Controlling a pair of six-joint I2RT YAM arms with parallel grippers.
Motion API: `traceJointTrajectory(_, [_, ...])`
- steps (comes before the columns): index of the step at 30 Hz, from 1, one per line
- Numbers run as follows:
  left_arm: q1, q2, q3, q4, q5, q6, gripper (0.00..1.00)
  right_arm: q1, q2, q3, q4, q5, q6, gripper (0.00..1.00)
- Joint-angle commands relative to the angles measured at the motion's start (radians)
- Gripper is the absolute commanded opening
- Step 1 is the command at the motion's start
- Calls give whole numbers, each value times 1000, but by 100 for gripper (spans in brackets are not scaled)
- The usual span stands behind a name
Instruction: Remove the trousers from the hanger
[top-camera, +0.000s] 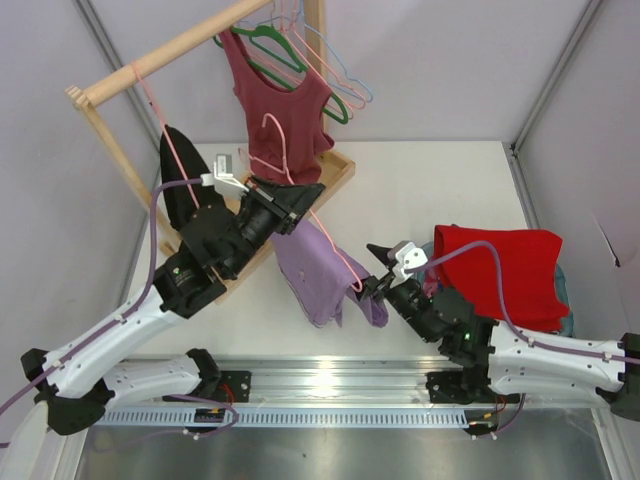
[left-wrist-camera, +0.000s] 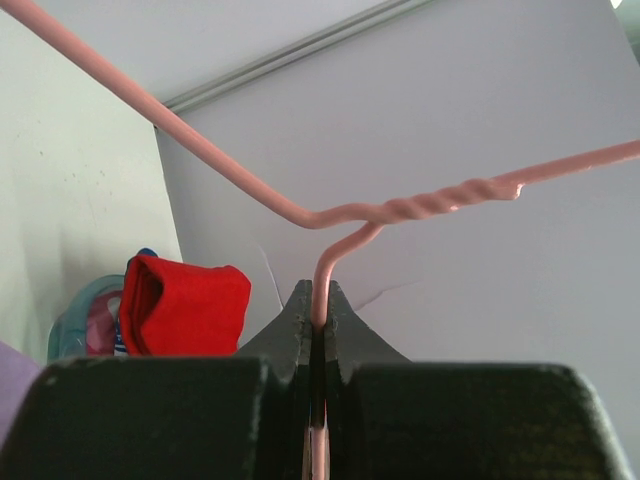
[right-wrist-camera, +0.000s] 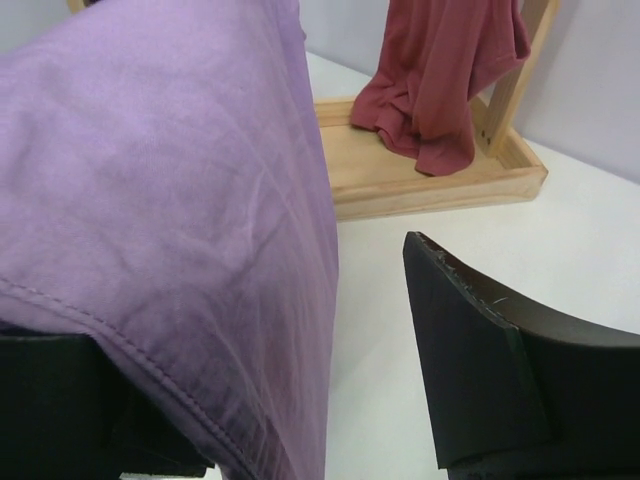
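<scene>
The lilac trousers hang over the pale pink hanger above the table's middle. My left gripper is shut on the hanger's wire shoulder just below the twisted joint; the left wrist view shows the wire pinched between the closed jaws. My right gripper is open at the lower right edge of the trousers. In the right wrist view the lilac cloth drapes over the left finger and hides its tip. The right finger stands apart from the cloth over bare table.
A wooden rack with a tray base stands at the back left. It carries a maroon top, green and light blue hangers, and a black garment. A red cloth lies in a basket at right.
</scene>
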Motion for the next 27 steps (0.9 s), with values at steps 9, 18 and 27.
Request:
traceJointTrajectory(9, [3, 6, -9, 157, 125, -82, 0, -11, 65, 33, 146, -66, -14, 66])
traceJointTrajectory(18, [-3, 7, -21, 166, 123, -79, 0, -25, 103, 59, 157, -64, -9, 80])
traceJointTrajectory(27, [-12, 7, -23, 166, 118, -63, 0, -41, 134, 79, 162, -47, -5, 52])
